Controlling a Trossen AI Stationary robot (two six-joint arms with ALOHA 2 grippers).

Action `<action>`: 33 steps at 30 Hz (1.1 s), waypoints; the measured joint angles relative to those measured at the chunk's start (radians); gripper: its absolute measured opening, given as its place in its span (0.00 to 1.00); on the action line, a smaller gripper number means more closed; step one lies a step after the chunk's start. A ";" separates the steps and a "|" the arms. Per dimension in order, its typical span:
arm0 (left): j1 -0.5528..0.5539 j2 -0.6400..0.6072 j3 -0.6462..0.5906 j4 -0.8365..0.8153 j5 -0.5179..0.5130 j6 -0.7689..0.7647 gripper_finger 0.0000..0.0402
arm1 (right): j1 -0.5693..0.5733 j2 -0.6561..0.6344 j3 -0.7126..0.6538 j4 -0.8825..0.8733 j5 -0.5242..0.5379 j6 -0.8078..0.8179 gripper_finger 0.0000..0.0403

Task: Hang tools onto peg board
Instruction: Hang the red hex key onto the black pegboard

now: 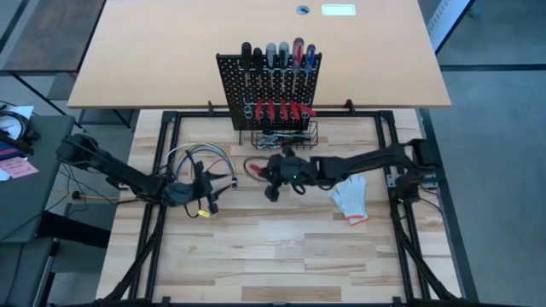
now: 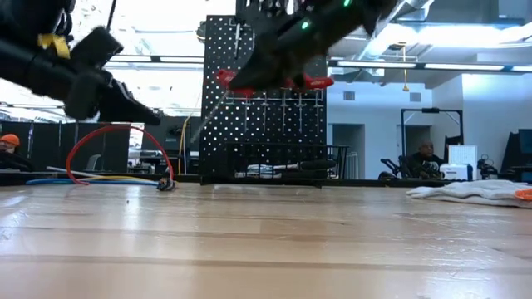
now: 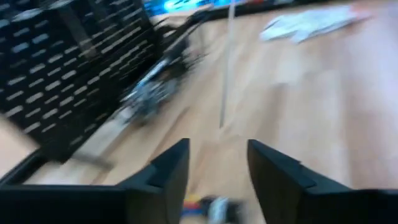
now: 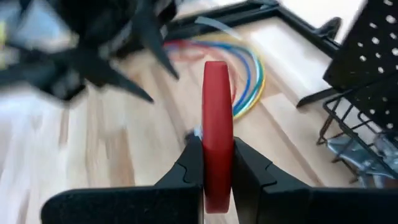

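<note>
The black peg board (image 1: 271,85) stands at the table's far middle. Screwdrivers sit in its ring holders, red T-handle hex keys hang below them, and a wire basket (image 1: 286,136) is at its base. My right gripper (image 1: 271,175) hovers in front of the basket, shut on a red T-handle hex key. The hex key's thin shaft (image 2: 209,115) slants down in the low view. My left gripper (image 1: 207,194) is open over the table to the left, with nothing between its fingers (image 3: 171,171). My right gripper pinches the hex key's red handle (image 4: 217,134) between its two fingers (image 4: 189,168), one on each side. The fingers lie along the handle, which reaches on past their tips. The arm comes from the table's right. The hex key is lifted clear of the table, tilted.
A bundle of coloured cables (image 1: 203,158) lies just beyond the left gripper. A white glove (image 1: 350,198) lies on the wood at the right. Metal tools lie in the basket (image 4: 357,155). A black frame (image 1: 162,170) borders the work area.
</note>
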 joint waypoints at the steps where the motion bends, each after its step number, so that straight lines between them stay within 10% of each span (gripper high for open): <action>1: 0.000 0.000 0.016 -0.005 0.033 0.000 0.39 | 0.009 -0.017 0.011 -0.055 0.001 -0.029 0.10; 10: 0.000 0.083 0.250 -0.009 0.302 0.063 0.51 | 0.117 -0.016 0.085 -0.209 -0.007 -0.301 0.10; 19: 0.000 0.288 0.423 -0.067 0.268 0.164 0.49 | 0.122 -0.016 0.104 -0.229 -0.007 -0.304 0.10; 33: -0.005 0.257 0.451 -0.102 0.288 0.153 0.37 | 0.127 -0.016 0.104 -0.267 -0.009 -0.288 0.10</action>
